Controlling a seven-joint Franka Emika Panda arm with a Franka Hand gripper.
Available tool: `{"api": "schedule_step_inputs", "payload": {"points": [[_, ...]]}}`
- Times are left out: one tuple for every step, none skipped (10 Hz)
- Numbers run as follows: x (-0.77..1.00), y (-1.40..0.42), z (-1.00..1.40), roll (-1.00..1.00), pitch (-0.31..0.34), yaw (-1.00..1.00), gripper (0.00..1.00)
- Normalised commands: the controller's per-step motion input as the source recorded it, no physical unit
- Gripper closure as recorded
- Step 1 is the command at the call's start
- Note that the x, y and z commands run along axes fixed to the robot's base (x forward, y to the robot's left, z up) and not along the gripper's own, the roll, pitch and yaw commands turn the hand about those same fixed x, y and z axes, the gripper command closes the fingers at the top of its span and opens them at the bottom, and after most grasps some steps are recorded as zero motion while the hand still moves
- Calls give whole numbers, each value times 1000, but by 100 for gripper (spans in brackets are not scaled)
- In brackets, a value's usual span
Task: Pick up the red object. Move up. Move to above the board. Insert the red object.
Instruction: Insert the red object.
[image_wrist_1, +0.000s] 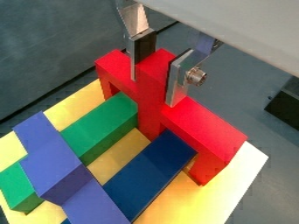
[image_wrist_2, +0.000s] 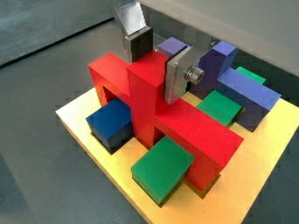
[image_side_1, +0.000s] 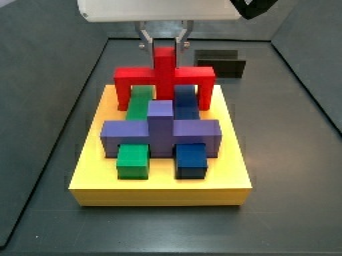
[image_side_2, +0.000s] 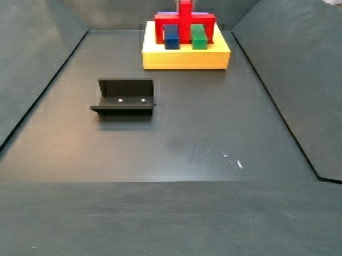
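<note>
Side views place the gripper (image_side_1: 164, 45) at the far end of the yellow board (image_side_1: 160, 185), its silver fingers closed narrowly on the upright stem of the red object (image_side_1: 163, 76). The red object stands upright with its bar level and its legs down at the board; whether the legs are fully seated in their slots cannot be told from these views. In a side view the red arch straddles a green block (image_side_1: 139, 98) and a blue block (image_side_1: 185, 97), and a purple cross-shaped block (image_side_1: 160, 130) lies just in front of it, with the same green and blue blocks running on under the purple one toward the front edge. In a side view the board sits at the far end of the dark floor (image_side_2: 174, 170), near the back wall, with the fixture (image_side_2: 124, 97) well apart from it and open floor all around. Wrist views add what the side views hide: the dark pads (image_wrist_1: 143, 48) press flat against the stem (image_wrist_2: 145, 83), and one red leg stands close to the board's edge (image_wrist_1: 239, 171).
</note>
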Motion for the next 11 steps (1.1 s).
{"api": "schedule_step_inputs", "payload": {"points": [[54, 0, -169, 30, 103, -223, 100], [0, 0, -129, 33, 50, -149, 100], [-51, 0, -157, 43, 0, -103, 100], [-120, 0, -251, 39, -10, 0, 100], [-117, -23, -574, 144, -36, 0, 100], [-63, -34, -734, 213, -9, 0, 100], [0, 0, -860, 116, -27, 0, 100], [-40, 0, -760, 74, -4, 0, 100], [-17, 0, -566, 0, 0, 0, 100], [0, 0, -851, 11, -41, 0, 100], [0, 0, -1000, 47, -63, 0, 100]]}}
